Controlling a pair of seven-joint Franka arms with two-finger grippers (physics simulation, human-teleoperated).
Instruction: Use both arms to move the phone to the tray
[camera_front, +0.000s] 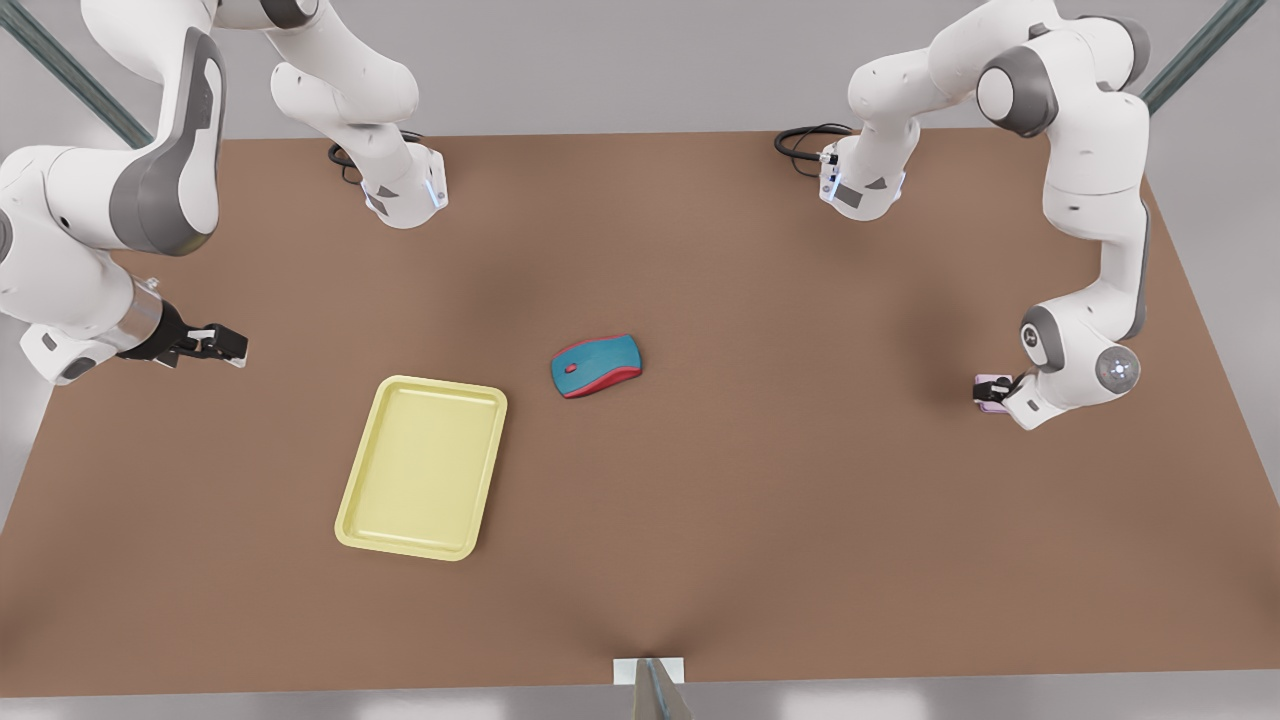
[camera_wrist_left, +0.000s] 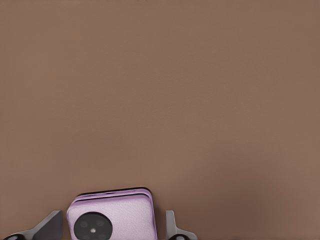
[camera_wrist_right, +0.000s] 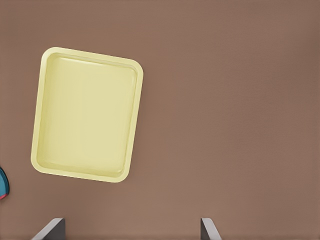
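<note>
Left gripper (camera_front: 990, 392) is down at the brown table's (camera_front: 800, 500) three o'clock edge, jaws spread either side of the small pale pink-lilac phone (camera_wrist_left: 112, 217), not visibly pinching it. Right gripper (camera_front: 225, 343) hovers at nine o'clock, jaws wide apart, with the pale yellow rectangular tray (camera_front: 423, 466) at its five o'clock and a teal-and-red computer mouse (camera_front: 596, 366) mid-table.

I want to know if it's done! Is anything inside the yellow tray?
No, the tray holds nothing. The phone lies on the table, between the left end effector's open fingers.

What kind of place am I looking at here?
Likely a simulated robot test bench: two white arms bolted to a bare brown table, with a phone, a yellow tray and a computer mouse laid out.
</note>
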